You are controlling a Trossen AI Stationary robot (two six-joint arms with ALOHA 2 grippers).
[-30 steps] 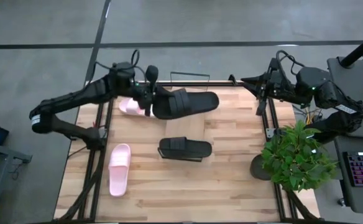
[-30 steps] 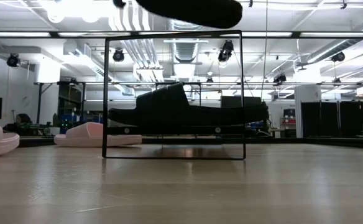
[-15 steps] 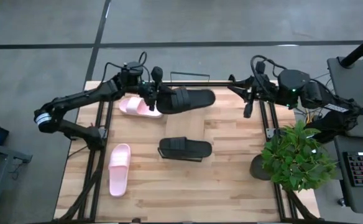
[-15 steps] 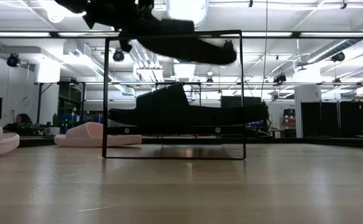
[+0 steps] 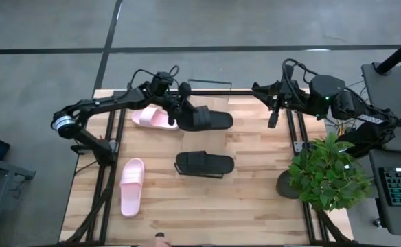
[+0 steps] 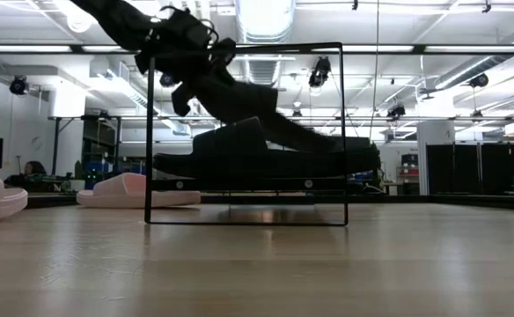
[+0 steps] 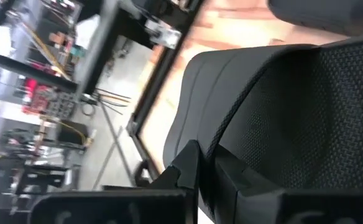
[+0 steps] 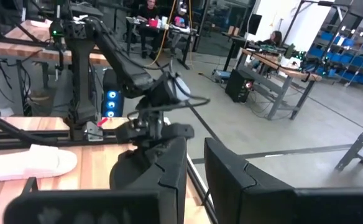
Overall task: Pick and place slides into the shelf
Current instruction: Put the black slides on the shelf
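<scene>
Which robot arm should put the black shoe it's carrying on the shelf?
The left. Its tool is shut on the black slide right by the shelf. The right tool waits off at the table's edge.

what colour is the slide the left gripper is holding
Black. The slide clamped in the left gripper shows best in the high view.

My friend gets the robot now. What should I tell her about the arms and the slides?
Left gripper: shut on a black slide, lowering it at the shelf in the middle of the table.
Right gripper: holds nothing, waiting at the far right corner.
Second black slide: already on the shelf.
Pink slide: beside the carried one, far left.
Other pink slide: near left.
Done: one slide on the shelf, another picked up, not yet released.
Left: set it down, then the two pink ones.
</scene>
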